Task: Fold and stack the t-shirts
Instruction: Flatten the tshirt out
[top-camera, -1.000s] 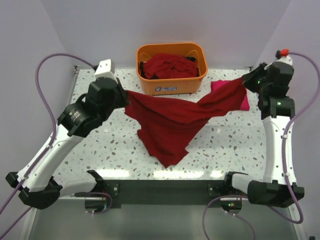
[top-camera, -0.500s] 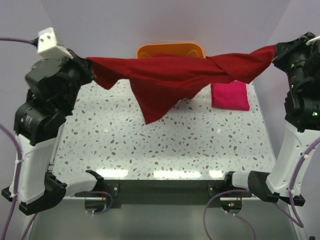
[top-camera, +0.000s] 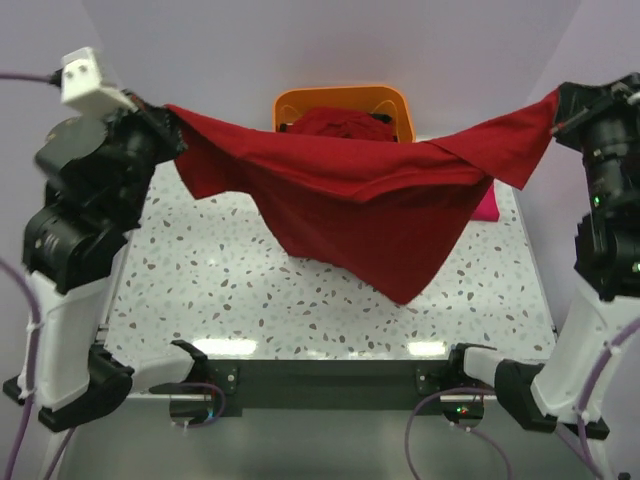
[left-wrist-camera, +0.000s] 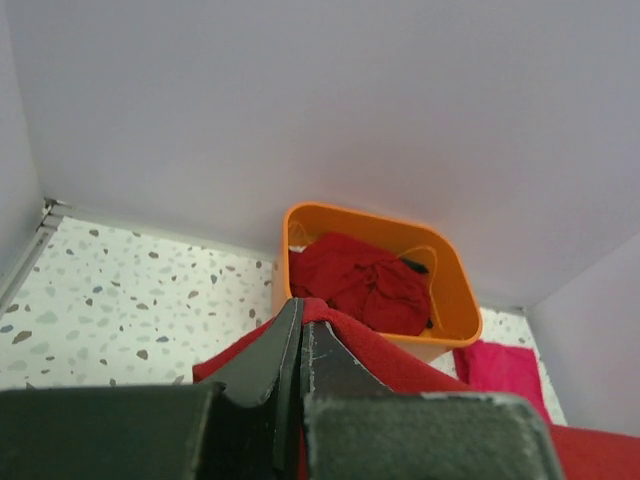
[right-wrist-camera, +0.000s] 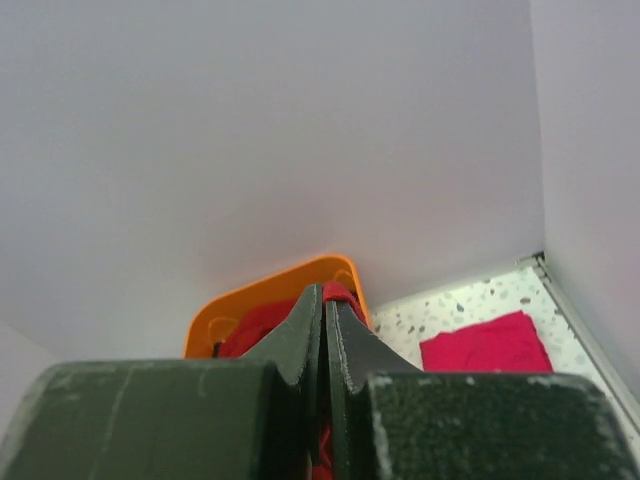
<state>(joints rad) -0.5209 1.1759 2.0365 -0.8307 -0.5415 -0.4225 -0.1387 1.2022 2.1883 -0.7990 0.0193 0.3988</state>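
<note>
Both the left arm (top-camera: 75, 240) and right arm (top-camera: 610, 250) rear high beside the bench (top-camera: 230, 290), a dark red t-shirt (top-camera: 370, 205) slung sagging in the air between them, its ends pinched tight in the left claw (top-camera: 168, 125) and right claw (top-camera: 557, 108).

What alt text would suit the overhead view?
The left claw and right claw hold a dark red t-shirt stretched in mid-air above a speckled table. Behind sits an orange tub of red cloth, beside a pink shirt.
</note>
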